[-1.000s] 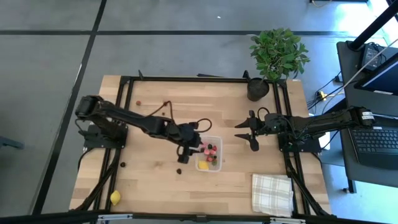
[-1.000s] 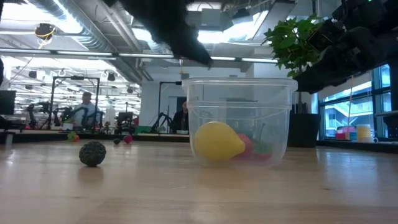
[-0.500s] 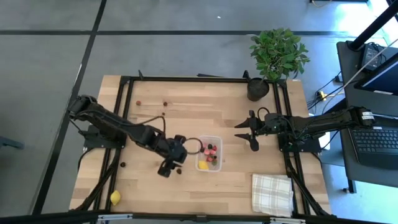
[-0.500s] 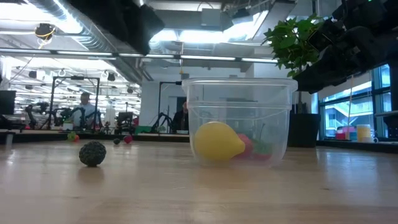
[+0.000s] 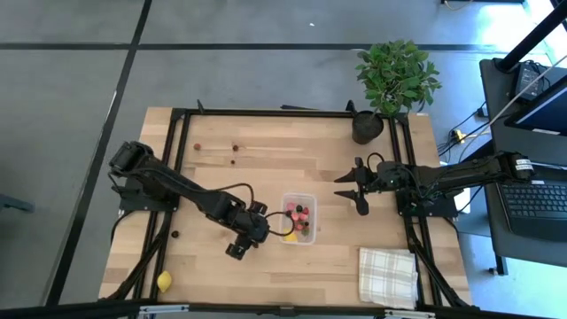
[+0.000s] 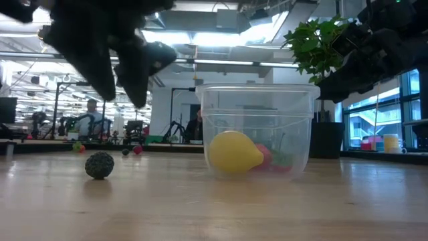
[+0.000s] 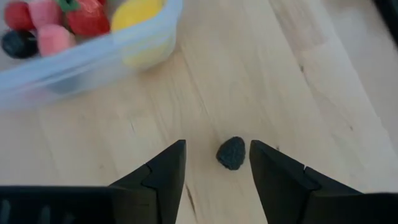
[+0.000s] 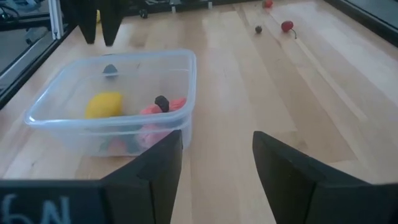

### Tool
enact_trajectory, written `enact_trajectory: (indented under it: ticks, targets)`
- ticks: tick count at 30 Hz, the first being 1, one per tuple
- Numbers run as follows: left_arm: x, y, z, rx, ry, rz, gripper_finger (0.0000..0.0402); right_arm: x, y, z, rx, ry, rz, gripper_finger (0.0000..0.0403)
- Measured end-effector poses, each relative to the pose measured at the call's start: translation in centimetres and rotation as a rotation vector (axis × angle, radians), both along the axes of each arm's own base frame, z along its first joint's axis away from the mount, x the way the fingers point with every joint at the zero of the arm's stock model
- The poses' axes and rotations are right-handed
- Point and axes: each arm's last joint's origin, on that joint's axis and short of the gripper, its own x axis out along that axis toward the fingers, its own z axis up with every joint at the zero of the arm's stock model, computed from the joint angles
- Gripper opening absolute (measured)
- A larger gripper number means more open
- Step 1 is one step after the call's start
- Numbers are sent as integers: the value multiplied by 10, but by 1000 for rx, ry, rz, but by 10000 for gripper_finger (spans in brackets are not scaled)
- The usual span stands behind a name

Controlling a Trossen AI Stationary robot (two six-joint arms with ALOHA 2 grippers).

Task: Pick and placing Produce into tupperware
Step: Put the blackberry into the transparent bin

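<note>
High view: the small clear rectangular plastic tupperware (image 5: pixel 298 219) at mid-table already holds several pieces, while a yellow lemon-like piece (image 5: pixel 164 281) near the left corner and berries far left remain.

Low view: a dark bumpy berry (image 6: pixel 99 165) lies left of the tub.

Left wrist view: left gripper (image 7: pixel 216 163), fingers wide, hovers above it.

Right wrist view: right gripper (image 8: pixel 216 152) waits wide and empty beside the tub.

left tool (image 5: pixel 241 245) low over the table (image 5: pixel 213 142), just left of the tupperware (image 5: pixel 298 221) holding produce (image 5: pixel 299 213). right tool (image 5: pixel 352 189) open, right of tupperware. lemon (image 5: pixel 164 282) near front-left corner. checked cloth (image 5: pixel 387 276) front right.
</note>
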Motion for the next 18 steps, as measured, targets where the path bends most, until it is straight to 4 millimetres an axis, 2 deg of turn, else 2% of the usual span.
enact_trajectory:
  ticks: [3,11,18]
  targets:
    - [2,-1,-9,7,30,-7,171,0,0,0,14,0,-6,198]
    - [3,-2,-15,-1,37,-28,171,0,0,0,13,-1,-5,198]
    - [-3,-1,-33,-58,14,-30,171,0,0,0,12,0,-5,198]
